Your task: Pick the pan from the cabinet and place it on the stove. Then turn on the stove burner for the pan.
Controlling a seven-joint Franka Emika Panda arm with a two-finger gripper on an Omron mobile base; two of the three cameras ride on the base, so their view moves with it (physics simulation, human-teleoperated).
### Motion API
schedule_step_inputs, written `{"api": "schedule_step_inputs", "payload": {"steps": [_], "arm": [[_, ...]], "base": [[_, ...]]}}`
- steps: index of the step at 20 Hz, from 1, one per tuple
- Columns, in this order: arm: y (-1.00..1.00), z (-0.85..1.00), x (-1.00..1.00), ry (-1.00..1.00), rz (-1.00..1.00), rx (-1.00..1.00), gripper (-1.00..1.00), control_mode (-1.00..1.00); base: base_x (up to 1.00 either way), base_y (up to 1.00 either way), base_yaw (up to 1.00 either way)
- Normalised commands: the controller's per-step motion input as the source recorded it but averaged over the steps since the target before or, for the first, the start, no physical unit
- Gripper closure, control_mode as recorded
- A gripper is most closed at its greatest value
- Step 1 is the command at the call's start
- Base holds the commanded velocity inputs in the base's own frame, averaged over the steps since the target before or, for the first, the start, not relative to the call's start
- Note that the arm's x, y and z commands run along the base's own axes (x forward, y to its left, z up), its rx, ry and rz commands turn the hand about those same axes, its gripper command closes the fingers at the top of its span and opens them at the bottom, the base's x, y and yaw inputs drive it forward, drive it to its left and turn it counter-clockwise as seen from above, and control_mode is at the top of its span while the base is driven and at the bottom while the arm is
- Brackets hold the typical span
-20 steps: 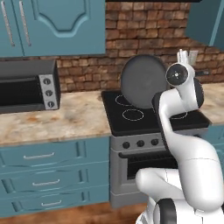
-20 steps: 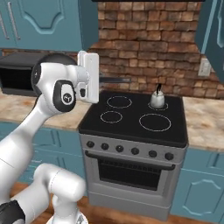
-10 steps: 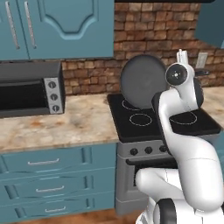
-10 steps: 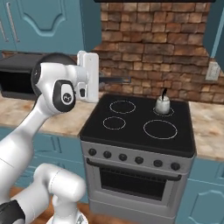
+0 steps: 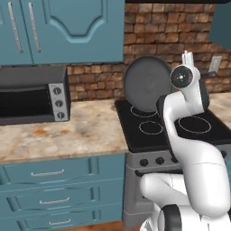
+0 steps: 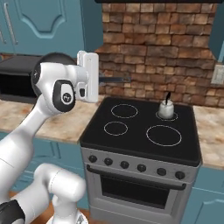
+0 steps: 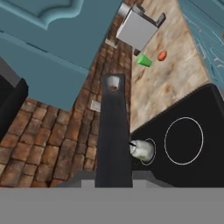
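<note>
While the toaster oven sits far left on the counter beneath the closed cabinet, the pan hangs on edge above the stove, over its rear-left rings. Its long handle runs away from the fingers, which are clamped on it. Farther right, a kettle occupies the back-right burner.

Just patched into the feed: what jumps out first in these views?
The pan stands out first, held up on edge in the air above the left rear of the stove, its handle clamped in the shut gripper. Next, a small silver kettle sits on the stove's right rear ring, and a toaster oven stands on the counter to the left.
</note>
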Motion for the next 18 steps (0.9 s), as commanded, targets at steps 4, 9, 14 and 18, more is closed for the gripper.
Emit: {"api": "schedule_step_inputs", "payload": {"steps": [4, 9, 14, 18], "arm": [[0.00, 0.00, 0.00, 0.00, 0.00, 0.00, 1.00, 1.00], [0.00, 0.00, 0.00, 0.00, 0.00, 0.00, 1.00, 1.00], [0.00, 0.00, 0.00, 0.00, 0.00, 0.00, 1.00, 1.00], [0.00, 0.00, 0.00, 0.00, 0.00, 0.00, 1.00, 1.00]], "base": [[0.37, 0.19, 0.02], [0.33, 0.16, 0.02], [0.34, 0.17, 0.02], [0.33, 0.15, 0.02]]}}
